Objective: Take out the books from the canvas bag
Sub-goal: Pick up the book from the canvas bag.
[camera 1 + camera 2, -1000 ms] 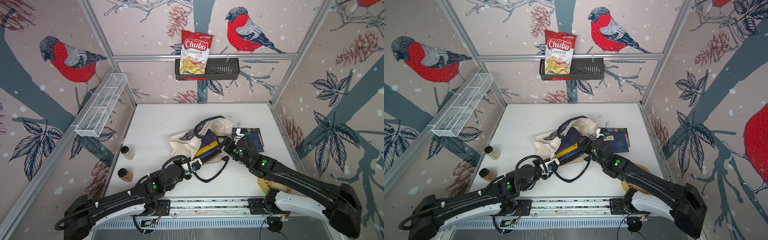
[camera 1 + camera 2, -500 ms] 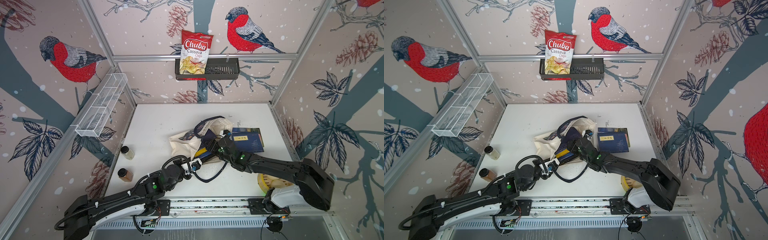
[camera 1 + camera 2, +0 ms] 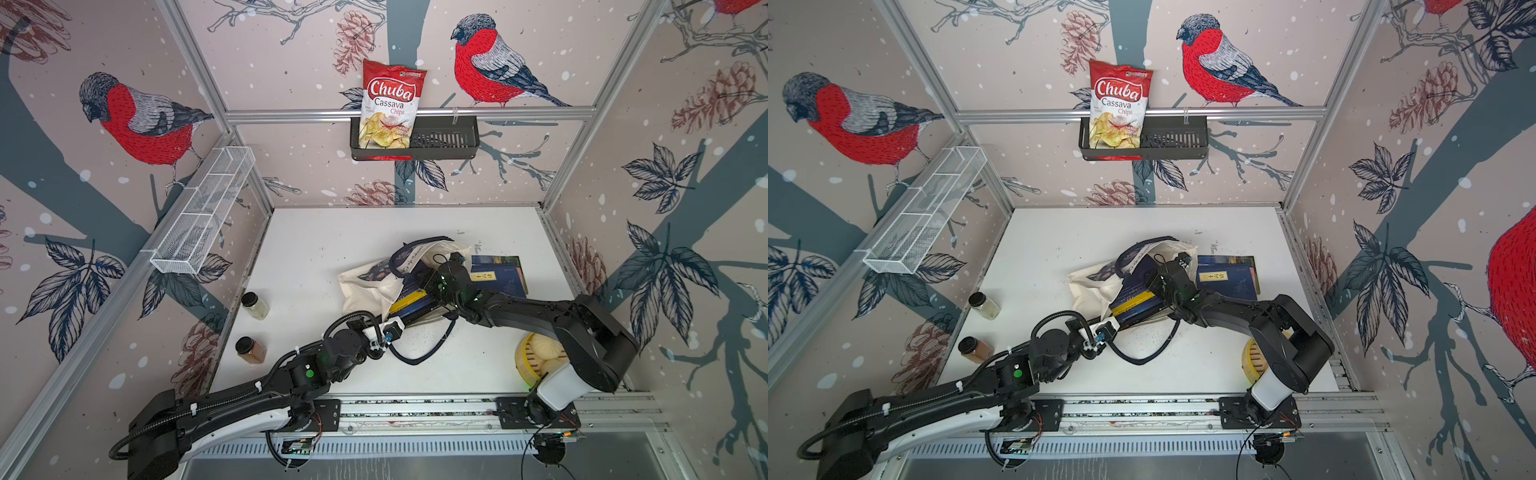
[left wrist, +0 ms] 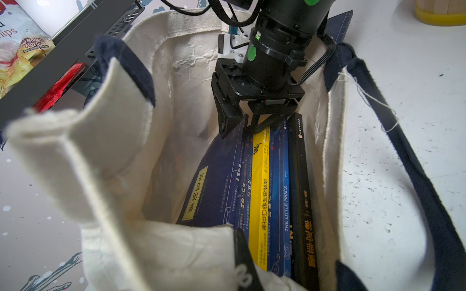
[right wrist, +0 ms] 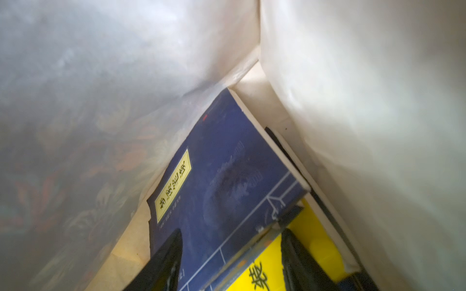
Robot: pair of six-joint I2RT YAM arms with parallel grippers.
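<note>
**Right tool has gone into the bag mouth**

Reaching lower than a second ago, the right arm has pushed the right tool [image 4: 243, 126] into the open canvas bag [image 3: 365, 291]. The bag stands upright on the desk [image 3: 332, 249].

The books [image 4: 259, 189] stand packed together inside it, spines showing, among them a yellow spine and The Little Prince [image 4: 285, 209]. The right tool's jaws stand apart over the books' ends, one finger on the cover of the navy book [image 5: 227, 163] and the other by the yellow spine. Whether they already pinch it, I cannot tell.

The left tool [image 3: 399, 325] has not moved. It is closed on the near rim of the bag.

A loose book [image 3: 498, 276] lies flat on the desk just beside the bag.
</note>
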